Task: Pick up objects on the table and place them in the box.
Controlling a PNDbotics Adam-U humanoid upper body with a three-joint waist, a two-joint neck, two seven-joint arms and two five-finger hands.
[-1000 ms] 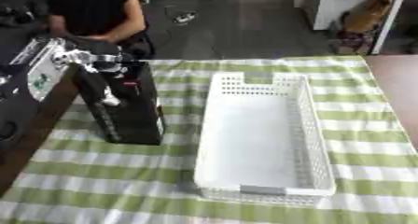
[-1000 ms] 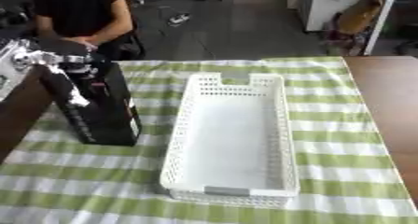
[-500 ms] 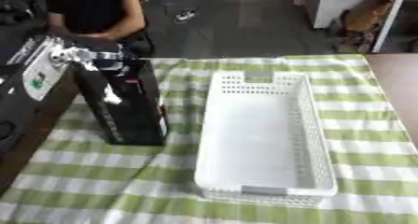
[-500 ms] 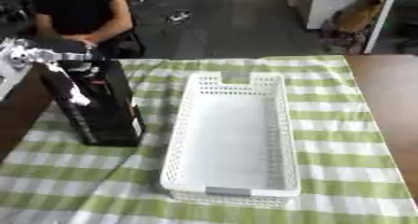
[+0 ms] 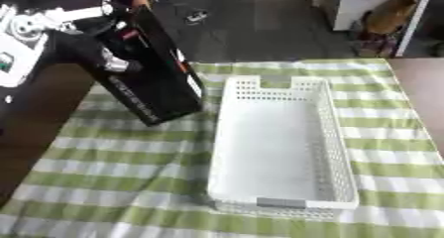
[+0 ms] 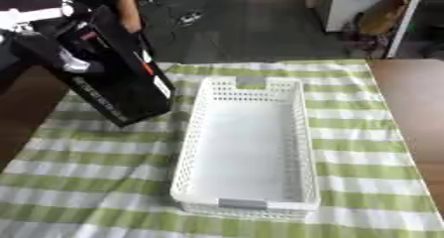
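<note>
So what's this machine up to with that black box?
The robot's left hand holds a tall black box, tilted and lifted off the green-striped tablecloth. The white perforated basket beside it has nothing in it yet, so the box has not gone in. The right hand is out of sight.

Black box (image 5: 147,76) now tilted, lifted.
</note>
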